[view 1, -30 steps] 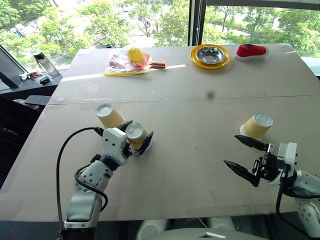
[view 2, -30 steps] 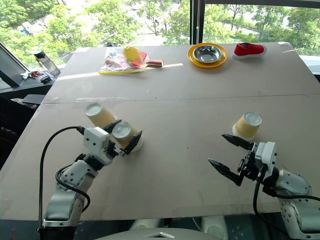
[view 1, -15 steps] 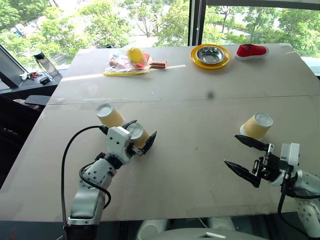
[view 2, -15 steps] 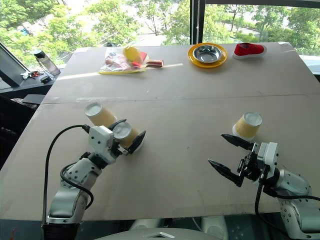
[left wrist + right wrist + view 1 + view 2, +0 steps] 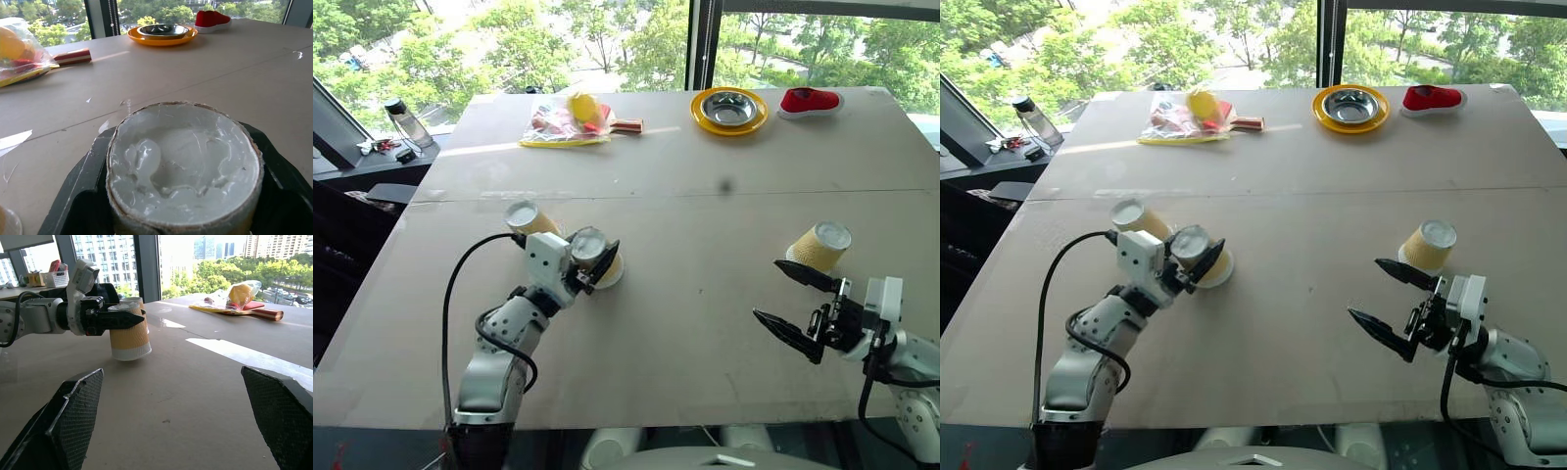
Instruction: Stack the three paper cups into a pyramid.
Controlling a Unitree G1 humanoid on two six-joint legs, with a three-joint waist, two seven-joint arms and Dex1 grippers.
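Observation:
Three yellow-orange paper cups stand on the brown table (image 5: pixel 705 215). My left gripper (image 5: pixel 595 249) is shut on one paper cup (image 5: pixel 600 264), base up and tilted; in the left wrist view its white base (image 5: pixel 181 166) sits between the black fingers. In the right wrist view that cup (image 5: pixel 129 335) has a finger pressed across its side. A second cup (image 5: pixel 530 218) stands upright just behind the left gripper. The third cup (image 5: pixel 820 246) stands at the right, a short way beyond my right gripper (image 5: pixel 768 290), which is open and empty.
At the table's far edge are a steel bowl on a yellow plate (image 5: pixel 728 108), a red shoe (image 5: pixel 808 99) and a plastic bag with a paddle (image 5: pixel 570 119). A bottle (image 5: pixel 406 122) stands on a ledge off the far left corner.
My left gripper's fingers have closed onto the cup and the hand has moved it slightly up and toward the table's middle. The right gripper has stayed put.

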